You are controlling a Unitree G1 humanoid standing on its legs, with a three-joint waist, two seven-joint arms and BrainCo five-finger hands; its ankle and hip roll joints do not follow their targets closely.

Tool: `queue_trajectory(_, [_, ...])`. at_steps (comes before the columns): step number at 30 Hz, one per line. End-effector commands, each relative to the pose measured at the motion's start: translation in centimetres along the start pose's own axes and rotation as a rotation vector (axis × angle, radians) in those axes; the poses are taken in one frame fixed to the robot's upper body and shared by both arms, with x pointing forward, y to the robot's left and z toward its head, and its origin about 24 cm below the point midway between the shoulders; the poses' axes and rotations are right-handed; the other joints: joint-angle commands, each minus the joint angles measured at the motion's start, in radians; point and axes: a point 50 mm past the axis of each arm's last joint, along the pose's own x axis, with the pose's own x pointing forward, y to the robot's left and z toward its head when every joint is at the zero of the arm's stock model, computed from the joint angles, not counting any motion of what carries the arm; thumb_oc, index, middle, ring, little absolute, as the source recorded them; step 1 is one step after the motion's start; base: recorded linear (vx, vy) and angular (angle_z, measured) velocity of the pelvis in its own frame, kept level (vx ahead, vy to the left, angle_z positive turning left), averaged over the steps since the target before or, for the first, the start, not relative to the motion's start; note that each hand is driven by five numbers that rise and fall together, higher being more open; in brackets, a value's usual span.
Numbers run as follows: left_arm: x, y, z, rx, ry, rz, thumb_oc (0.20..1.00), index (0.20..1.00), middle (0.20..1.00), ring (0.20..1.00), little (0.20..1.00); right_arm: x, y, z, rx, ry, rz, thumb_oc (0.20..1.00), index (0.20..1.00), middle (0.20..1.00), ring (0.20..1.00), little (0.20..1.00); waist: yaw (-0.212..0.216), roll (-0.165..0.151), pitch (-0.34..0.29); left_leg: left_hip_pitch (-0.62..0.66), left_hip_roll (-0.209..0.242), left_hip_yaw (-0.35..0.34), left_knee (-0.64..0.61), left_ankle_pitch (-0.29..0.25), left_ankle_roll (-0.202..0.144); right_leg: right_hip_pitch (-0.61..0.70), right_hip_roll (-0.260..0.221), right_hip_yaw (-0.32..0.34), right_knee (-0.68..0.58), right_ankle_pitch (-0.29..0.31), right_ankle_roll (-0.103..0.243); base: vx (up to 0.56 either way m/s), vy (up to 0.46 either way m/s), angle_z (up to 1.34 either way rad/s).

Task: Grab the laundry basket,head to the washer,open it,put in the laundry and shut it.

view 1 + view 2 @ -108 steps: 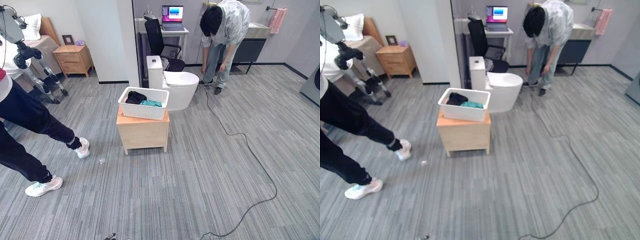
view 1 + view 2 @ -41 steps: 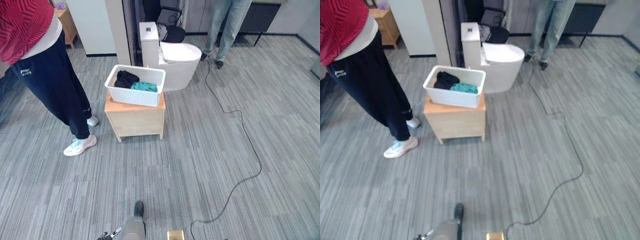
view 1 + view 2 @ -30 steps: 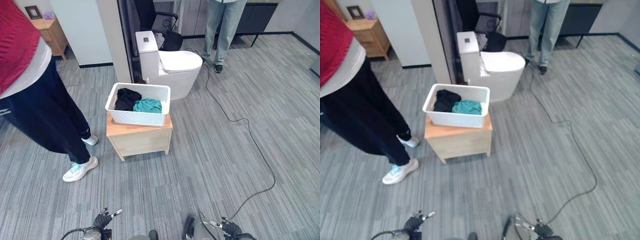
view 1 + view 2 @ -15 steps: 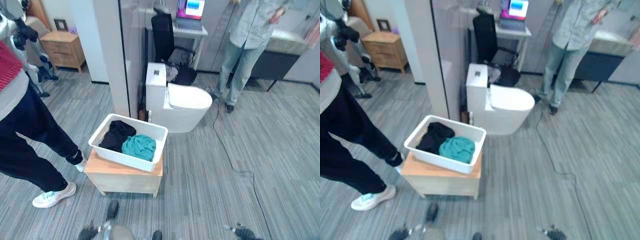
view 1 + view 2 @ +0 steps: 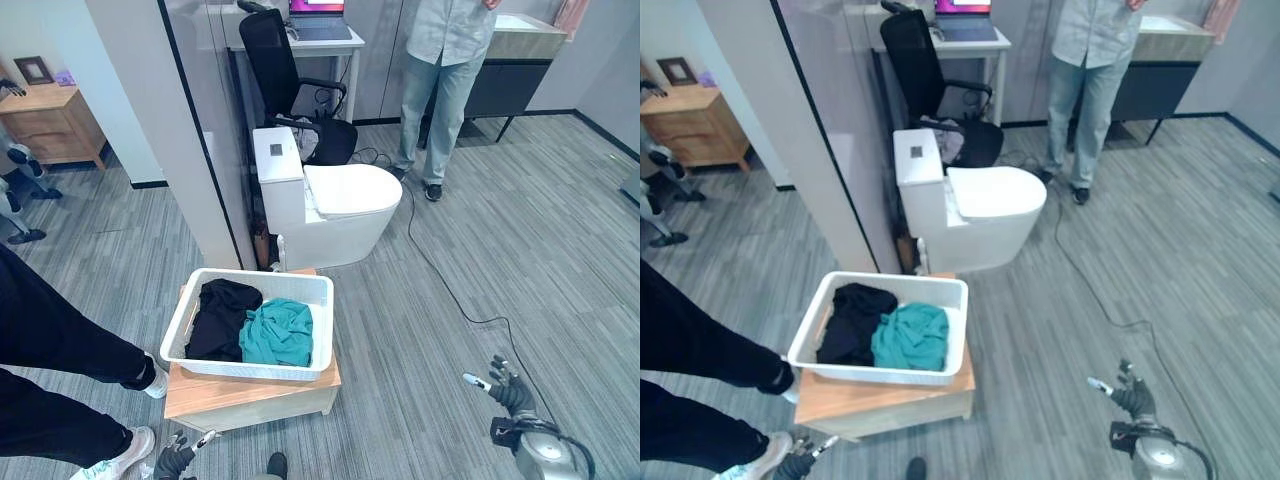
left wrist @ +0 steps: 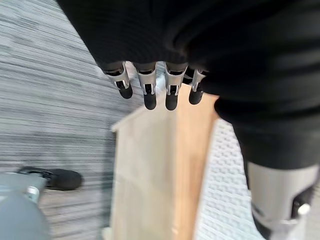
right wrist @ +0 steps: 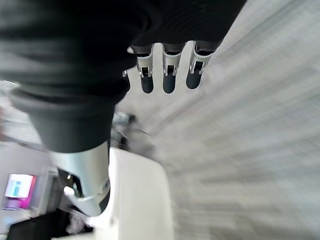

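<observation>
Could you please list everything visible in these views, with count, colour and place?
Laundry basket: one, white, on the wooden cabinet.
Black garment: one, in the basket.
Teal garment: one, in the basket beside the black one.
Wooden cabinet: one, light wood, on the floor.
Toilet: one, white, behind the basket.
Office chair: one, black, at the desk.
Laptop: one, on the desk.
Nightstand: one, wooden, far left.
Person: one, standing beyond the toilet.
Person's leg: dark trousers, left.
Left robot hand: open, low beside the cabinet.
Right robot hand: open, over the floor.
</observation>
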Motion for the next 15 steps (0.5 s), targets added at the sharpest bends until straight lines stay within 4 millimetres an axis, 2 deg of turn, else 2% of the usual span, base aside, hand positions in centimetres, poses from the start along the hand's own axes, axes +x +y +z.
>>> queue_trajectory(1, [0.8,2.8,2.7,-0.008,-0.093,0.120,1.000,1.000,1.000,1.000,1.000,0.3,-3.0,1.8,-0.111,-0.042,-0.083,1.000,1.000,1.000,1.000,1.000,0.025,-0.013,-0.010,0.001,0.090,-0.009,0.086,-0.119,-0.038,-0.076,-0.159,-0.061,0.064,0.017,0.115,0.00,-0.021,0.07])
queue_trajectory(2, [0.4,3.9,3.8,0.026,-0.128,0.146,1.000,1.000,1.000,1.000,1.000,0.2,-3.5,2.4,-0.131,-0.061,-0.089,1.000,1.000,1.000,1.000,1.000,0.025,-0.012,-0.002,-0.007,0.092,-0.011,0.087,-0.118,-0.038,-0.081,-0.157,-0.062,0.065,0.016,0.114,-0.10,-0.014,0.14])
queue_trajectory(3, [0.6,5.3,8.7,0.200,-0.265,0.206,1.000,1.000,1.000,1.000,1.000,0.7,-3.8,4.3,-0.152,-0.106,-0.088,1.000,1.000,1.000,1.000,1.000,0.023,-0.006,0.030,-0.043,0.098,-0.020,0.093,-0.112,-0.040,-0.111,-0.156,-0.064,0.070,0.017,0.112,-0.10,-0.014,0.14])
queue_trajectory(4, [0.5,5.3,8.7,0.200,-0.266,0.207,1.000,1.000,1.000,1.000,1.000,0.7,-3.8,4.3,-0.151,-0.107,-0.087,1.000,1.000,1.000,1.000,1.000,0.022,-0.007,0.030,-0.046,0.098,-0.021,0.095,-0.112,-0.040,-0.113,-0.156,-0.065,0.072,0.016,0.112,-0.17,-0.010,0.20])
queue_trajectory(6, [0.8,5.4,12.7,0.288,-0.384,0.248,1.000,1.000,1.000,1.000,1.000,1.4,-3.2,6.3,-0.147,-0.172,-0.077,1.000,1.000,1.000,1.000,1.000,0.017,-0.005,0.077,-0.101,0.100,-0.032,0.107,-0.102,-0.044,-0.166,-0.155,-0.063,0.089,0.020,0.109,-0.22,-0.004,0.18])
queue_trajectory(7, [0.9,5.1,14.8,0.307,-0.447,0.253,1.000,1.000,1.000,1.000,1.000,1.8,-3.0,7.5,-0.147,-0.205,-0.077,1.000,1.000,1.000,1.000,1.000,0.014,-0.004,0.100,-0.134,0.100,-0.039,0.116,-0.097,-0.044,-0.201,-0.155,-0.063,0.103,0.023,0.106,-0.35,0.024,0.13])
queue_trajectory(8, [1.2,4.1,19.0,0.300,-0.573,0.253,1.000,1.000,1.000,1.000,1.000,2.6,-2.0,9.8,-0.129,-0.280,-0.066,1.000,1.000,1.000,1.000,1.000,0.007,0.001,0.138,-0.191,0.102,-0.047,0.121,-0.080,-0.047,-0.261,-0.154,-0.062,0.120,0.030,0.103,-0.27,0.026,0.14])
queue_trajectory(9, [1.3,4.1,19.3,0.297,-0.578,0.254,1.000,1.000,1.000,1.000,1.000,2.7,-2.0,10.0,-0.125,-0.285,-0.068,1.000,1.000,1.000,1.000,1.000,0.006,0.000,0.136,-0.205,0.102,-0.050,0.126,-0.079,-0.047,-0.274,-0.155,-0.063,0.127,0.029,0.103,-0.25,0.044,0.11])
queue_trajectory(13, [1.5,1.3,27.2,0.306,-0.779,0.223,1.000,1.000,1.000,1.000,1.000,4.1,0.4,14.4,-0.094,-0.403,-0.028,1.000,1.000,1.000,1.000,1.000,-0.009,-0.001,0.172,-0.314,0.098,-0.055,0.130,-0.049,-0.052,-0.383,-0.157,-0.063,0.142,0.055,0.104,-0.15,0.046,0.08])
queue_trajectory(14, [1.0,-0.4,30.6,0.334,-0.868,0.214,1.000,1.000,1.000,1.000,1.000,4.5,1.6,16.2,-0.094,-0.450,-0.013,1.000,1.000,1.000,1.000,1.000,-0.012,-0.004,0.191,-0.352,0.093,-0.055,0.136,-0.040,-0.056,-0.412,-0.159,-0.066,0.138,0.065,0.106,-0.13,0.036,0.05])
queue_trajectory(15, [1.0,-0.6,30.9,0.333,-0.874,0.214,1.000,1.000,1.000,1.000,1.000,4.6,1.6,16.4,-0.090,-0.454,-0.017,1.000,1.000,1.000,1.000,1.000,-0.011,-0.004,0.193,-0.359,0.092,-0.056,0.140,-0.040,-0.056,-0.418,-0.159,-0.067,0.139,0.066,0.106,-0.12,0.028,0.03])
